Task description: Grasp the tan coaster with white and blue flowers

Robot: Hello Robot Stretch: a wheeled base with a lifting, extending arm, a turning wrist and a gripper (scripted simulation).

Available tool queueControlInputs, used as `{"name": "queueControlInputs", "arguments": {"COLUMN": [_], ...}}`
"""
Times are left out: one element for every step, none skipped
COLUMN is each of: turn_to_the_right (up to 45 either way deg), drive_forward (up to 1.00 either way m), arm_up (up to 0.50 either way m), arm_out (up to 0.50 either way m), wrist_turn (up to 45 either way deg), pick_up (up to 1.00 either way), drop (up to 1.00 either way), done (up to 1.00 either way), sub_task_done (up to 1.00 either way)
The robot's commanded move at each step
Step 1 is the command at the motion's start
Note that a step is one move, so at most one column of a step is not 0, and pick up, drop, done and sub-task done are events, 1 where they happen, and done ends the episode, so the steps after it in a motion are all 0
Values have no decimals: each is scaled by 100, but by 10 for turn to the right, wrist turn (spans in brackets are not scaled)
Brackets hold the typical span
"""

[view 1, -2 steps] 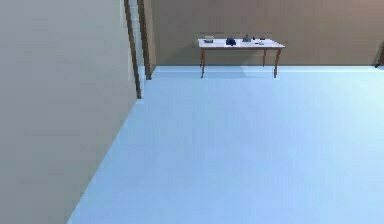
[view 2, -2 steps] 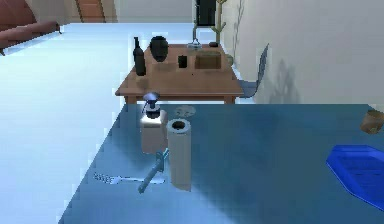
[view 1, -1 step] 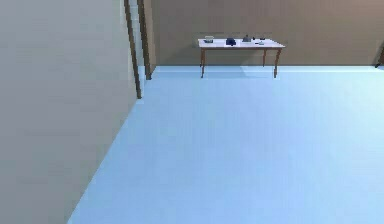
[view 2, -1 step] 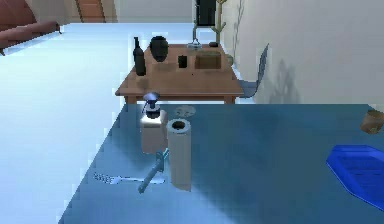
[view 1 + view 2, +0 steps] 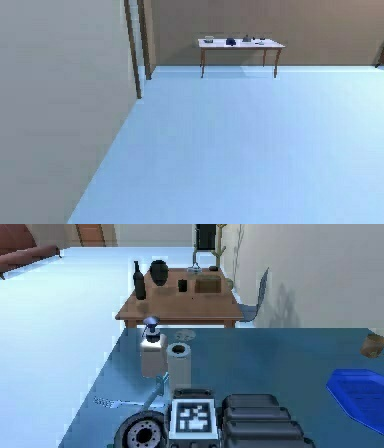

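The gripper (image 5: 135, 424) is sitting at the blue counter (image 5: 280, 364).
The coaster grasp is looking not yet done; whether the gripper is holding anything, I cannot tell.

Ahead, the pale floor (image 5: 230, 150) lies wide and bare up to a small table (image 5: 240, 44) at the upper middle; a grey wall (image 5: 50, 100) shuts off the left. To the side, on the blue tabletop (image 5: 280, 364), a bottle (image 5: 151, 349) and a white paper towel roll stand close together just above the gripper (image 5: 135, 427) at lower middle. A blue tray (image 5: 360, 394) sits at lower right, with bare top between it and the roll. Beyond stand a wooden table (image 5: 180, 312) and a chair (image 5: 255, 296).
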Motion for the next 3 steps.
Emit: {"name": "queueControlInputs", "arguments": {"turn_to_the_right": [0,0,0], "drive_forward": [0,0,0], "arm_up": [0,0,0], "arm_out": [46,0,0], "wrist_turn": [0,450,450], "pick_up": [0,0,0], "drop": [0,0,0], "done": [0,0,0], "sub_task_done": [0,0,0]}}
